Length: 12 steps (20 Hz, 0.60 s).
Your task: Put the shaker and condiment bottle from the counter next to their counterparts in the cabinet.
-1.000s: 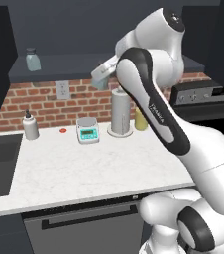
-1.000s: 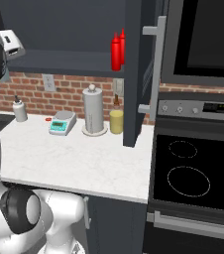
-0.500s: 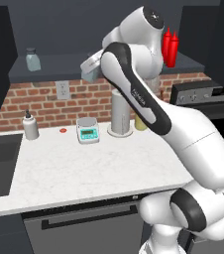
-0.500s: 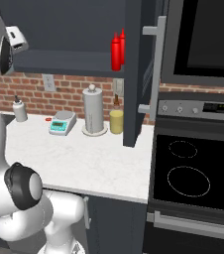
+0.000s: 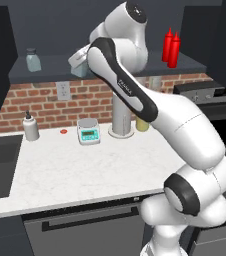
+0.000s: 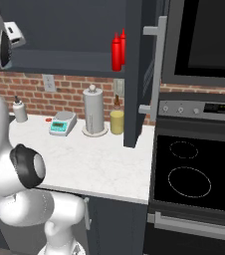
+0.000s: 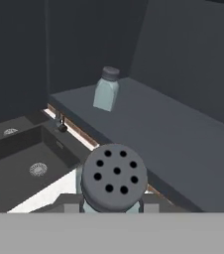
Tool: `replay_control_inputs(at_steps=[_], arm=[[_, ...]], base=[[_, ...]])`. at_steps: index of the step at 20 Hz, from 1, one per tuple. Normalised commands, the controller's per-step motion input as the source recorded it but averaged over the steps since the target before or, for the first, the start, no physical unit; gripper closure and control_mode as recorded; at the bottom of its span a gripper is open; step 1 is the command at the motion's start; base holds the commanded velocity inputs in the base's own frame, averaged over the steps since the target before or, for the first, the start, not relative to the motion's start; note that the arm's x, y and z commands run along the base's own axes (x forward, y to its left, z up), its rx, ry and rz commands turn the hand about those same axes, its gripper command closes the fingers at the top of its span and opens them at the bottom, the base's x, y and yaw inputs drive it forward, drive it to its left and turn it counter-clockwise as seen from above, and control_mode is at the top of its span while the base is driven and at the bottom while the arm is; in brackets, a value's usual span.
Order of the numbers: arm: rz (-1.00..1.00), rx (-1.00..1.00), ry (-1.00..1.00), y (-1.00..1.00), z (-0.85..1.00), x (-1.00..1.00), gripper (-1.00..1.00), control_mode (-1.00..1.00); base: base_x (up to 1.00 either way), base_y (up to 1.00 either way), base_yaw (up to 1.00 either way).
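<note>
Swinging left along the shelf front since the earlier frames, the arm has carried its pincer point(image 5: 79, 65) from mid-cabinet toward the left end, and both red bottles point(image 5: 170, 47) now show together at the right end of the shelf point(image 5: 110, 64), so that half of the job looks done. The pincer is pinching the shaker point(image 7: 114, 184): in the hand view its dark perforated cap sits right between the tips, pale blue-grey body below. It is held high, level with the shelf board, presumably so it can slide in without clipping the edge. The other shaker point(image 7: 106, 89), its counterpart, stands upright near the left end of the shelf, same squat translucent body and dark cap, well apart from the held one. Below, the tabletop point(image 5: 70, 165) carries a scale point(image 5: 88, 131) and a pump bottle point(image 5: 30, 126).
</note>
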Motion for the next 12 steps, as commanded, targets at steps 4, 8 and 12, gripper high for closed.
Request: replay_control_inputs(at_steps=[4, 8, 12], arm=[[0.00, 0.00, 0.00, 0.29, -0.01, 0.29, 1.00, -1.00], [0.00, 0.00, 0.00, 0.25, -0.01, 0.33, 1.00, -1.00], [0.00, 0.00, 0.00, 0.23, -0.01, 0.32, 1.00, -1.00]], base=[[0.00, 0.00, 0.00], [0.00, 0.00, 0.00], [0.00, 0.00, 0.00]])
